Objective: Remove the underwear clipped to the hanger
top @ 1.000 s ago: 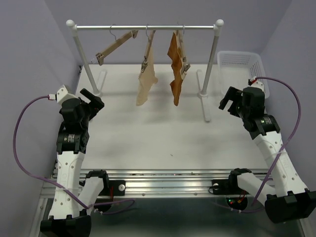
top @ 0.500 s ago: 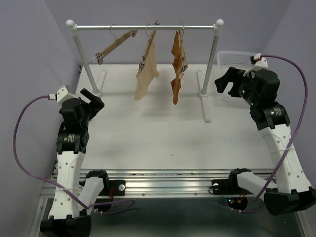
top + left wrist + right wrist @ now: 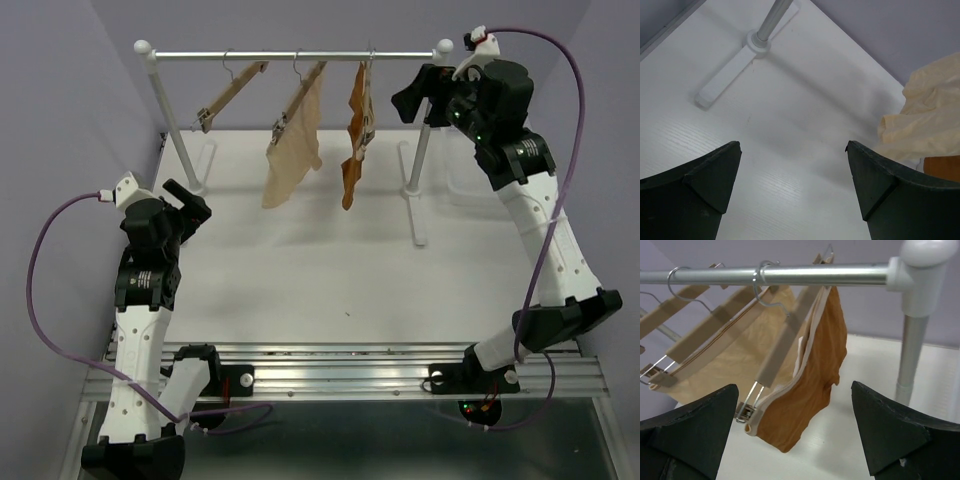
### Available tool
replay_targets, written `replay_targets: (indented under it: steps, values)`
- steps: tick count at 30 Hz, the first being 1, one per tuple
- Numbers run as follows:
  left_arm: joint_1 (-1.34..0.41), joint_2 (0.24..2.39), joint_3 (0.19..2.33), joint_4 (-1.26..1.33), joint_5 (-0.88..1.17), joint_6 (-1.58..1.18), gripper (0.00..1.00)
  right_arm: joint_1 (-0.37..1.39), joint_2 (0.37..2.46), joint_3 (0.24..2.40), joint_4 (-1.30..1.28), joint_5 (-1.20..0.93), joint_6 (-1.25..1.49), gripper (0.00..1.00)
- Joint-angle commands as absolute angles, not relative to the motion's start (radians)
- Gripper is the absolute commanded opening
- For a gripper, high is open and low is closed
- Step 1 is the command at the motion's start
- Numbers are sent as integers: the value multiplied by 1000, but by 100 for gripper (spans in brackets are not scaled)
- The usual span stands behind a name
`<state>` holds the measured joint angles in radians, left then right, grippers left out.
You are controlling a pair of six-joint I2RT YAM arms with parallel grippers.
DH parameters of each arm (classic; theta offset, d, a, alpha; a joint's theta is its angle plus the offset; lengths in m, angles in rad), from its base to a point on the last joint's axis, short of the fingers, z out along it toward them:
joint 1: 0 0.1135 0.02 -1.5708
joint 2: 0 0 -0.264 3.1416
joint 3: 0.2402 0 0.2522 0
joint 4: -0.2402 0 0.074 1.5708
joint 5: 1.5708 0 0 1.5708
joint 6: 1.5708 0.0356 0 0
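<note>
Nothing is off yet: the orange briefs [image 3: 812,382] and the beige briefs [image 3: 290,150] both hang clipped to their hangers [image 3: 785,340]. Both my jaws stand spread, empty.

White-shelled arms [image 3: 138,340] with black joints trail purple cables [image 3: 30,270] and end in dark wedge-shaped pincer fingers [image 3: 705,195].

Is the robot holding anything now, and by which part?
Nothing is held: the left end effector and the right end effector are both open and empty.
</note>
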<state>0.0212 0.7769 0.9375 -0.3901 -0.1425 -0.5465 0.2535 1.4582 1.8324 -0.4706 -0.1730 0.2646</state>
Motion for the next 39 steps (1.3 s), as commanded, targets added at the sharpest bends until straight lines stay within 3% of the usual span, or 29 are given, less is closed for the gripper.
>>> replay_targets:
  steps: [1,5,10,24,39]
  values:
    - [18,781,948,-362,-161,-525,99,347,1541,2002,-476,-60,242,100]
    - [18,782,945,-362,-172,-525,99,413,1647,2117,-492,95,248,100]
    - [18,784,939,-359,-166,-522,99,457,1750,2204,-482,138,262,100]
    - [20,792,920,-342,-130,-525,99,554,1901,2310,-495,400,275,100]
    - [21,784,911,-328,-114,-528,99,597,1979,2358,-495,563,249,77]
